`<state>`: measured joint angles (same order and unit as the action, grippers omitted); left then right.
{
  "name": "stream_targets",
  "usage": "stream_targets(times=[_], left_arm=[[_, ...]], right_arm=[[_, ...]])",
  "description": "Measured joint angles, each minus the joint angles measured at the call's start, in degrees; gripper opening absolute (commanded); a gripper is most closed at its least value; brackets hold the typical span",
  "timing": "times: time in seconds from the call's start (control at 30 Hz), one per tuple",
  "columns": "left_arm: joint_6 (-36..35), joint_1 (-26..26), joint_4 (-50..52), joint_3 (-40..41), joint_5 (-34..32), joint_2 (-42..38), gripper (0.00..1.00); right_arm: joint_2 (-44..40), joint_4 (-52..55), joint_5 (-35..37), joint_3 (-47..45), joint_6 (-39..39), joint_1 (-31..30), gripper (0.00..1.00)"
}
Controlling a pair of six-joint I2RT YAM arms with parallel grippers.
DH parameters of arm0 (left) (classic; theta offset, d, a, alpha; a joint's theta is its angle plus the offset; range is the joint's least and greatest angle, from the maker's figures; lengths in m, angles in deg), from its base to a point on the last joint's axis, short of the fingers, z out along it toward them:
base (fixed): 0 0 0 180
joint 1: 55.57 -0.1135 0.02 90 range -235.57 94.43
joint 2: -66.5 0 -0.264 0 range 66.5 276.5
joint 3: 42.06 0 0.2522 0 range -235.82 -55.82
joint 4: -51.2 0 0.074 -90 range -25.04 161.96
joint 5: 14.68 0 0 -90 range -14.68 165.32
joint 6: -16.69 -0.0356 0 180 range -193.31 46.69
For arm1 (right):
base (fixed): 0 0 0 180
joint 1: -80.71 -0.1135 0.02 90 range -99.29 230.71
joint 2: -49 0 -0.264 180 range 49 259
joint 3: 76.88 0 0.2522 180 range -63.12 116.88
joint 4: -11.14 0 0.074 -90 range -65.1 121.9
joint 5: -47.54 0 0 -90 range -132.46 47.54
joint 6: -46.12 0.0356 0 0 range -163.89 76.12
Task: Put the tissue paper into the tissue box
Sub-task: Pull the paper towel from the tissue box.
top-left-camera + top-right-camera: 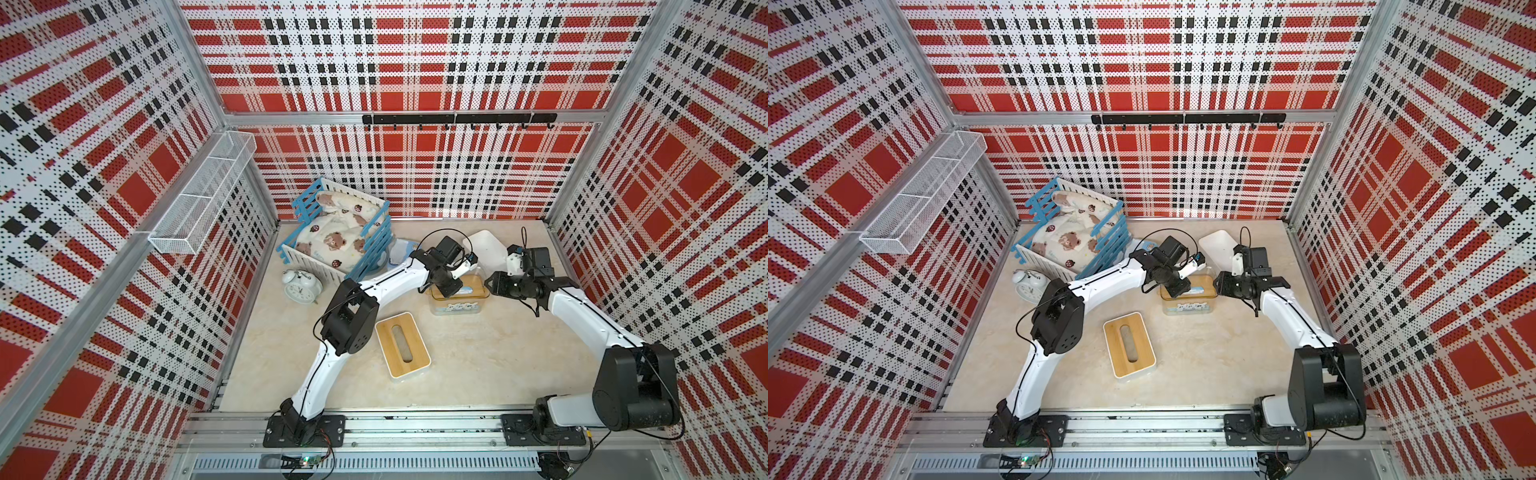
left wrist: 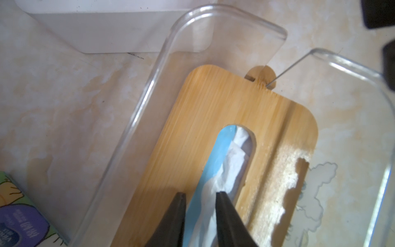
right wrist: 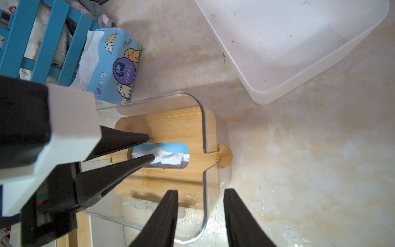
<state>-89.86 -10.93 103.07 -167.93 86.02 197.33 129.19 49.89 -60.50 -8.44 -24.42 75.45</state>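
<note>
The left arm reaches forward across the bench and bends down at the wrist, the left gripper pointing downward with its jaws a narrow gap apart. The right arm angles inward, the right gripper near the left one, jaws wider apart.

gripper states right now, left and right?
left gripper: open, tips at the bamboo lid slot, straddling the tissue paper; no grip visible.
right gripper: open, holding nothing, at the clear tissue box end.
</note>
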Motion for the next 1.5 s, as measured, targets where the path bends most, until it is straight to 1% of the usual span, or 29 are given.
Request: stream_targets(times=[0.23,0.37,0.57,0.9,1.13,1.3,1.5], left_arm=[[0.0,-0.1,0.1,0.0,2.0,0.0,0.28],[0.0,-0.1,0.4,0.0,2.4,0.0,0.26],[0.0,-0.1,1.1,0.0,3.0,0.0,0.26],[0.8,-0.1,1.4,-1.0,2.1,1.2,0.23],[1.3,-0.1,1.4,-1.7,1.6,2.2,0.16],[1.6,-0.1,1.3,-1.8,0.6,2.7,0.01],[2.9,-0.1,0.9,-1.8,0.3,2.7,0.00]], right_arm=[[0.0,0.0,-0.2,0.0,0.1,0.0,0.43],[0.0,-0.2,-0.3,-0.3,0.1,0.0,0.43],[0.0,-0.5,-0.5,-0.4,0.1,0.0,0.43],[0.0,-1.0,-1.2,-0.7,0.2,0.0,0.43],[0.6,-1.4,-1.3,-1.2,0.3,0.0,0.42],[1.2,-2.1,-1.6,-1.3,0.6,0.0,0.42],[2.0,-3.2,-2.5,-2.4,1.1,0.0,0.39]])
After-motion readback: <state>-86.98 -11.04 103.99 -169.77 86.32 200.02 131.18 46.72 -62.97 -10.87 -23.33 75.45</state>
